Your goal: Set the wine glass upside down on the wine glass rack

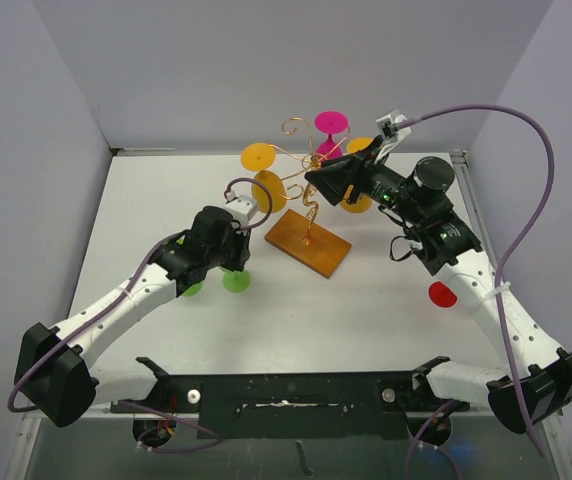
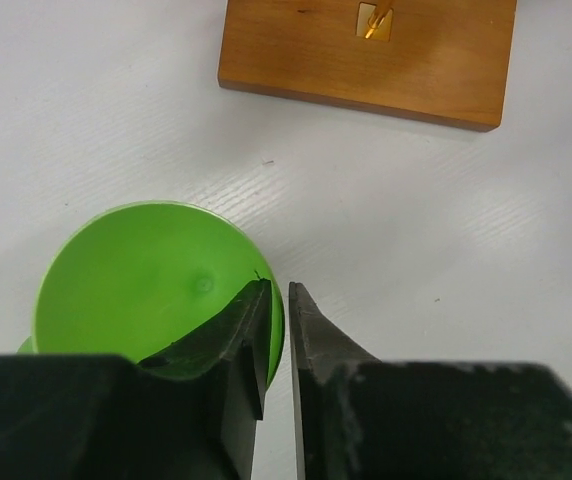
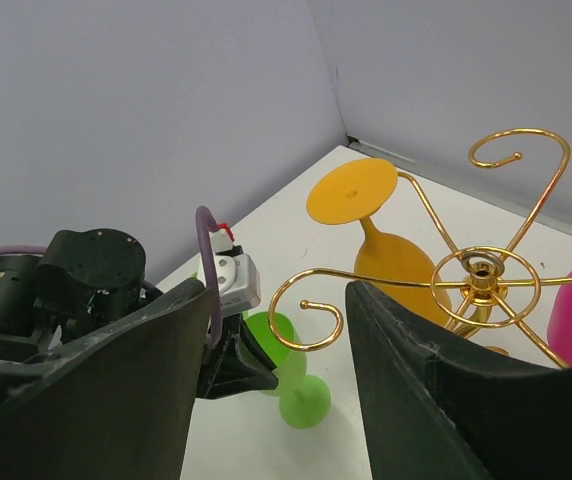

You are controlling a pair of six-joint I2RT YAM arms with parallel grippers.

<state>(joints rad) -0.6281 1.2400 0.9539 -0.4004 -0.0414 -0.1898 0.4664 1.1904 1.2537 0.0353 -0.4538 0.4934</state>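
Two fingers (image 2: 246,340) of your left gripper (image 2: 278,300) pinch the rim of the green wine glass (image 2: 136,280), one finger inside its bowl, on the table (image 1: 386,300) just short of the wooden base (image 2: 366,60). Beyond, toward the far edge, the wine glass rack (image 1: 309,215) carries orange glasses (image 3: 386,250) and a magenta glass (image 1: 331,122) upside down. Your right gripper (image 3: 278,300) stands at its scrolls, jaws partly open.

White matte tabletop (image 1: 386,300); plain pale grey walls (image 1: 266,60) on three sides; soft even light.
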